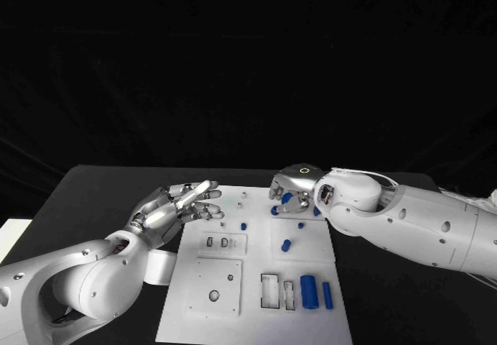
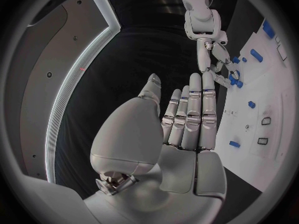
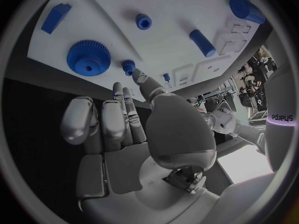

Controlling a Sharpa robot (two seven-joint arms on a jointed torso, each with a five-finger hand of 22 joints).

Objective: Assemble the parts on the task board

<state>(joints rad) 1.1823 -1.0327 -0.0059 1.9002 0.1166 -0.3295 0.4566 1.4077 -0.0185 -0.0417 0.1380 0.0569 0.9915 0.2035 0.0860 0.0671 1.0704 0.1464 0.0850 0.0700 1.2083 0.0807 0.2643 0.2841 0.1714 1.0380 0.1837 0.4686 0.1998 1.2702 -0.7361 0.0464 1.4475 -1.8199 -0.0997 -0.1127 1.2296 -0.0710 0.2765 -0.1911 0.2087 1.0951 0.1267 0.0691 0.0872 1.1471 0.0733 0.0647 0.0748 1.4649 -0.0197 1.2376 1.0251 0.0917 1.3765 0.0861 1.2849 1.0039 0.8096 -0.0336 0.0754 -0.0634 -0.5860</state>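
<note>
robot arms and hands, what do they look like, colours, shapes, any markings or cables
Both arms are bulky, rounded glossy white shells with small dark dots along them. Each ends in a silver metallic many-fingered hand, the left hand and the right hand, with segmented fingers. The right hand's wrist carries a round silver cap with a yellowish ring. A thin white cable loops over the right arm's wrist section. The right wrist view shows dark "sharpa" lettering on white casing.

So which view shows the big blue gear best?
The right wrist view: the big blue gear lies unobstructed on the task board, teeth and centre hole clear. In the head view the right hand covers that spot; in the left wrist view I cannot pick it out.
</note>
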